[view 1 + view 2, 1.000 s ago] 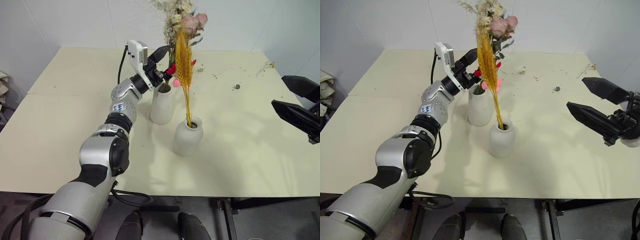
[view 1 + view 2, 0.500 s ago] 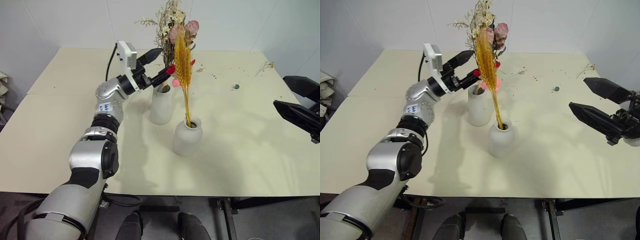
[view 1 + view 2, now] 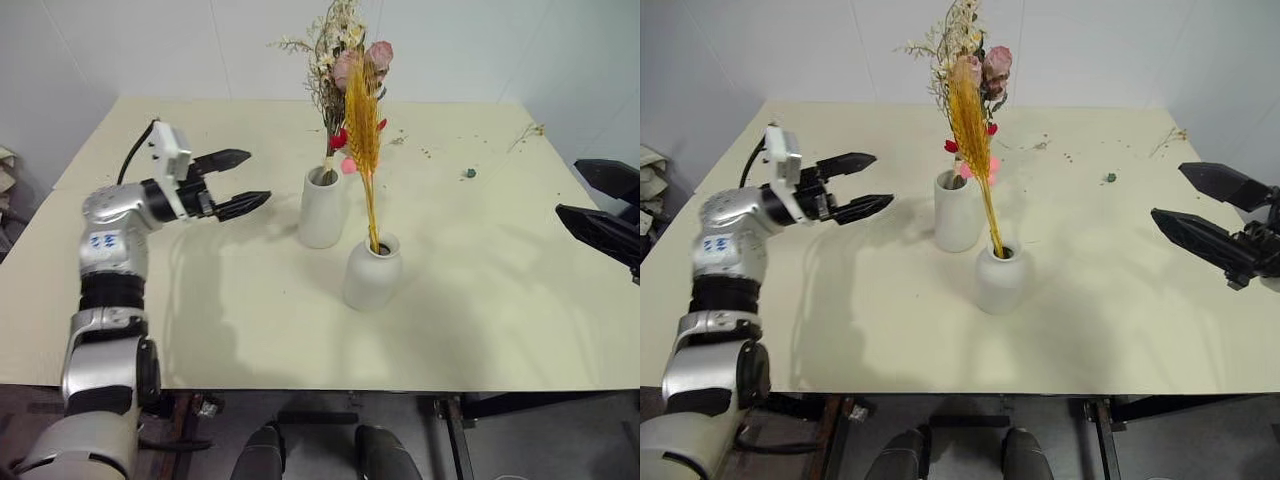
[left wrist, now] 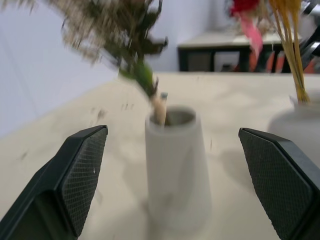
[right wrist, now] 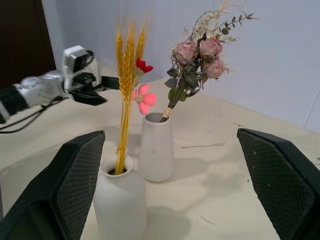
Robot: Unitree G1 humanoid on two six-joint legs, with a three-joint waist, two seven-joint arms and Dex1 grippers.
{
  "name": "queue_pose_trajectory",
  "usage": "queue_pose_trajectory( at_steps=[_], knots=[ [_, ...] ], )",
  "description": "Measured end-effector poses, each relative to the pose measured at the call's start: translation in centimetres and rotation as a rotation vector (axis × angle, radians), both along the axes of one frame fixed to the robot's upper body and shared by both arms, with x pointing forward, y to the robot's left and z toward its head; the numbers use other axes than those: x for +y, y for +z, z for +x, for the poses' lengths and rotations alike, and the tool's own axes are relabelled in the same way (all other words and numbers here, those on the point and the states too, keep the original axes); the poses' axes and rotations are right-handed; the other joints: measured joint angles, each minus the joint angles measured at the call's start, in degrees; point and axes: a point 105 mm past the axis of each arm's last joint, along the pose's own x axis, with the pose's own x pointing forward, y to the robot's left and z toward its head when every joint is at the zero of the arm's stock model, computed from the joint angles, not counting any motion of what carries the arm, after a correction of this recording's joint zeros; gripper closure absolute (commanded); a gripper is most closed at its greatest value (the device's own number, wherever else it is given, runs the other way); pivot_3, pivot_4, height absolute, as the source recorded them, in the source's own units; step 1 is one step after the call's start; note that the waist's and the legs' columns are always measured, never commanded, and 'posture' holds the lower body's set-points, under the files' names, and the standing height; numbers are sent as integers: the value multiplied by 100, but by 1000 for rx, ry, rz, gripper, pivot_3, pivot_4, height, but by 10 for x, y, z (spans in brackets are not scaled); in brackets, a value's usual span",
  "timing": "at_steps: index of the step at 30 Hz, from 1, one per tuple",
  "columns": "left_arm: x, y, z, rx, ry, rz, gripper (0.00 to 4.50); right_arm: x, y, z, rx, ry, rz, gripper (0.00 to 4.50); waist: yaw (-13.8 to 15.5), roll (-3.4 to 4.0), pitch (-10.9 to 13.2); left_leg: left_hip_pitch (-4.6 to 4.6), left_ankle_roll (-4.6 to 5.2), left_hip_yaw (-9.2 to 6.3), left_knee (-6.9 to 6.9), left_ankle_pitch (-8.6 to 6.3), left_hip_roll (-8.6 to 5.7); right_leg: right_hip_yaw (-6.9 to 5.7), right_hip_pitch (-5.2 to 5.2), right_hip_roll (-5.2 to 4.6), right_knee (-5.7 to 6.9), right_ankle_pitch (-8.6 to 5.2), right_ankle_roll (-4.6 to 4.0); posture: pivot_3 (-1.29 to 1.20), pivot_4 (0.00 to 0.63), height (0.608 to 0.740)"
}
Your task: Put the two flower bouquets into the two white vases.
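1. The table (image 3: pixel 480 300) carries both vases side by side near its middle, close together but apart
2. The tall vase (image 3: pixel 323 208) stands upright and holds the rose bouquet (image 3: pixel 352 60), whose stem enters the mouth and whose blooms and dry sprigs rise above it toward 12 o'clock
3. The short vase (image 3: pixel 372 272) stands at about 4 o'clock of the tall vase, nearer the table's front edge, upright
4. The wheat bundle (image 3: pixel 364 130) sits in the short vase's narrow neck and leans slightly toward 11 o'clock, its ears crossing in front of the roses; small red and pink blossoms show beside it
5. The left gripper (image 3: pixel 233 183) hovers above the table at 9 o'clock of the tall vase, well apart from it, fingers spread wide and holding nothing
6. The right gripper (image 3: pixel 1205 207) hangs at 3 o'clock of the vases by the table's right edge, fingers spread wide, empty
7. Small bits of debris (image 3: pixel 470 173) lie on the table at about 1 o'clock of the short vase
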Motion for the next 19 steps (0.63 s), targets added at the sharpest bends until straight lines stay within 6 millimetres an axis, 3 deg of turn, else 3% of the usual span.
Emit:
queue_pose_trajectory(
  at_steps=[5, 9, 16, 19],
  knots=[
    [35, -3, -10, 10, 114, 10, 14, -9, -4, 1, 41, -29, -76, 0, 21, 1, 0, 3, 1, 1, 2, 3, 0, -1, 3, -1, -1, -5, -11, 0, 150, 740],
    [48, 3, -15, -12, 117, -31, 14, -13, -8, 3, 56, -35, -100, 0, 20, 2, -1, 2, 1, 3, 4, 3, 0, -1, 4, -3, -5, -8, -18, 0, 150, 740],
    [67, -10, -16, 40, 94, -74, 14, -13, -14, 1, 76, -19, -124, 0, -4, 1, -1, 1, 2, 3, 0, 3, 1, -2, 0, -1, -5, -5, -12, 0, 150, 740],
    [73, -4, -16, 29, 100, -70, 14, -13, -15, 0, 79, -15, -136, 0, 1, 1, -1, 1, 2, 3, 0, 2, 1, -3, 0, -1, -5, -6, -13, 0, 150, 740]
  ],
)
